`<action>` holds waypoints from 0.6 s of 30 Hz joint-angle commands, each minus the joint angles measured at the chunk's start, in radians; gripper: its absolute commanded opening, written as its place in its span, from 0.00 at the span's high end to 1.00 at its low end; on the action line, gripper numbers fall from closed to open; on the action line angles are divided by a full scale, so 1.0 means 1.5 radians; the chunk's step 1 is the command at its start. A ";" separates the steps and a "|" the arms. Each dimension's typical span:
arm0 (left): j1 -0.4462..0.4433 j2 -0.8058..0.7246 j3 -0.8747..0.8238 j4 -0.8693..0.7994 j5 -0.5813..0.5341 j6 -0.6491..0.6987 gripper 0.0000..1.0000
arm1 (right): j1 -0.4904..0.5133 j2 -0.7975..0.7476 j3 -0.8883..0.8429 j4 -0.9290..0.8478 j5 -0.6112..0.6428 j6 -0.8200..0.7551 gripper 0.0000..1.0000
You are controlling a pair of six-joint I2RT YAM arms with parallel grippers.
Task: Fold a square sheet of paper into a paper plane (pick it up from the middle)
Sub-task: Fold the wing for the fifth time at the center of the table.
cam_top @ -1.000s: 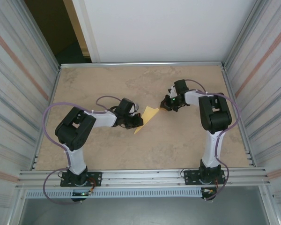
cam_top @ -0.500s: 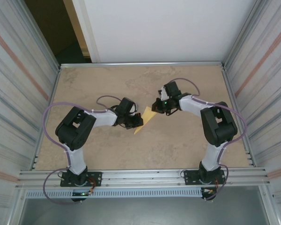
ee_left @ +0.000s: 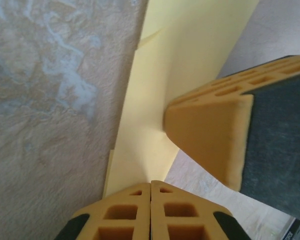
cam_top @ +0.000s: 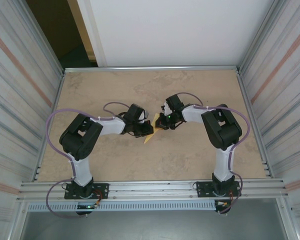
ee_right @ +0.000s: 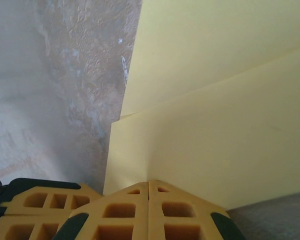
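The pale yellow paper lies folded into a narrow pointed shape at mid-table, with layered flaps seen in the left wrist view and the right wrist view. My left gripper is shut, its tips resting on the paper's left side. My right gripper is shut too, its tips set on the paper's right part. Each wrist view catches the other gripper's orange fingers close by. The two grippers hide much of the paper from above.
The tan table is fenced by striped walls at left and right. An aluminium rail runs along the near edge by the arm bases.
My right gripper has swung left across the table and onto the paper, close to the left gripper. The left arm and the paper have stayed put.
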 commanded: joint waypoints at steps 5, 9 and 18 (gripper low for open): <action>-0.005 -0.004 0.038 -0.018 0.031 0.036 0.88 | -0.021 0.043 0.016 -0.025 -0.003 -0.031 0.97; -0.005 0.018 0.053 -0.044 0.034 0.037 0.89 | -0.030 0.055 0.021 -0.032 -0.011 -0.041 0.96; -0.005 0.047 0.072 -0.093 0.021 0.058 0.93 | -0.030 0.067 0.023 -0.043 -0.011 -0.051 0.96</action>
